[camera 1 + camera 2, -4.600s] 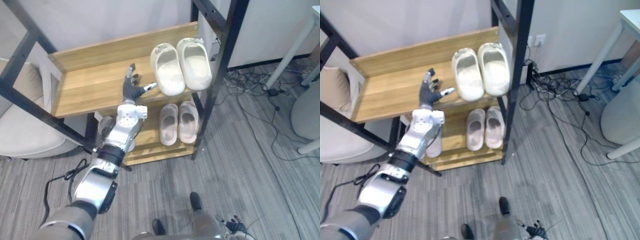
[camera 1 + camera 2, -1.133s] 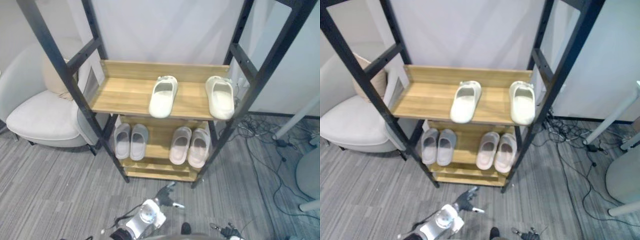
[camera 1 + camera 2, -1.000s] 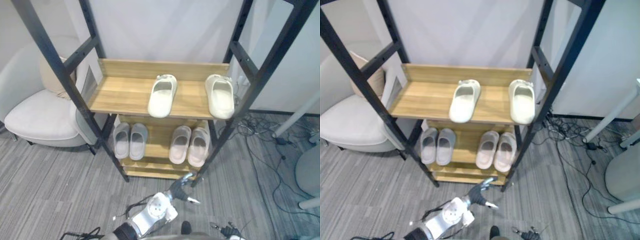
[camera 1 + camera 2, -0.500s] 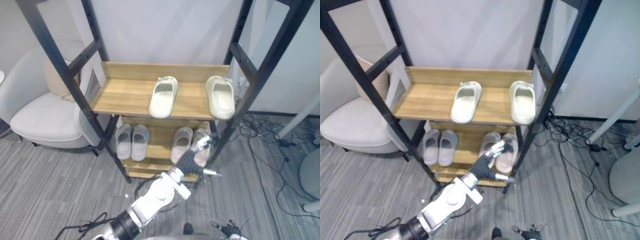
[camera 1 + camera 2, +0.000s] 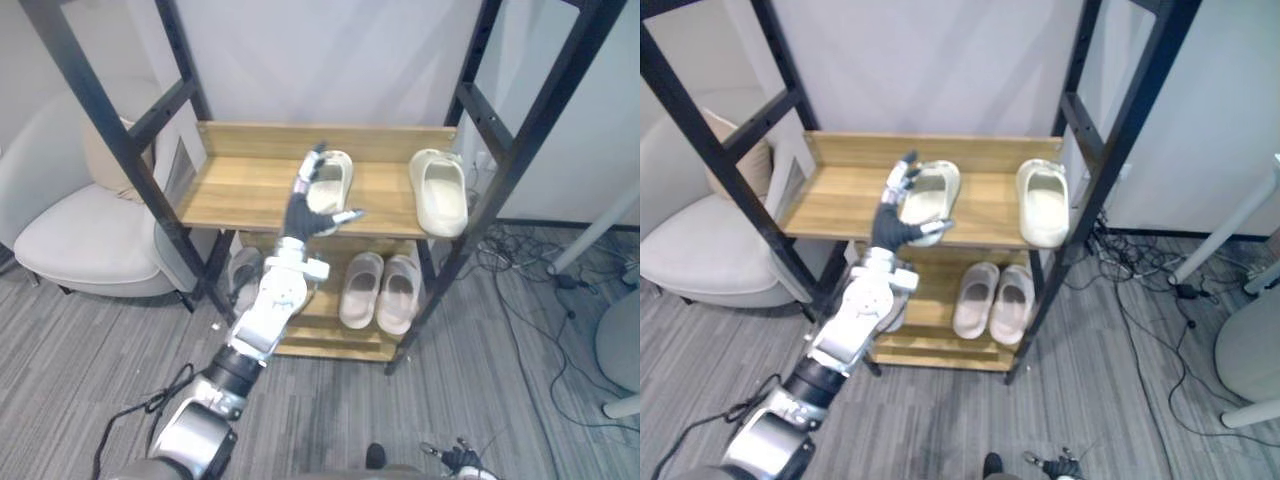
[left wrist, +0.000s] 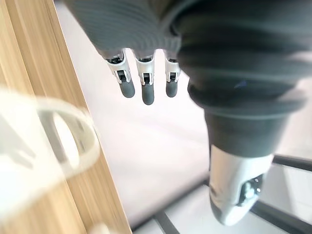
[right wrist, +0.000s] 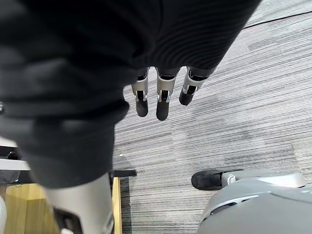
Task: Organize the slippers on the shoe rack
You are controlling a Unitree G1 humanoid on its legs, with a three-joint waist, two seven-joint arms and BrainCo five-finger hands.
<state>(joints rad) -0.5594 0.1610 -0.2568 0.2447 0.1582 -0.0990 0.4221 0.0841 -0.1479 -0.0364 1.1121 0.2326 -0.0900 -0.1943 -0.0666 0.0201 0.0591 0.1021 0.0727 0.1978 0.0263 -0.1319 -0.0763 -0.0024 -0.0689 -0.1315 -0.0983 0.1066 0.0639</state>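
Two cream slippers on upper shelf (image 5: 240, 190) of shoe rack (image 5: 447, 280), well apart: left cream slipper (image 5: 335, 172) toward middle, right cream slipper (image 5: 440, 195) by right post. Pink pair (image 5: 382, 290) on lower shelf (image 5: 330, 335); grey pair (image 5: 240, 280) beside it, partly hidden. Left hand (image 5: 303, 208) raised before left cream slipper, fingers spread, holding nothing; contact not discernible. Right hand (image 7: 164, 92) over carpet (image 7: 234, 97), fingers straight, empty.
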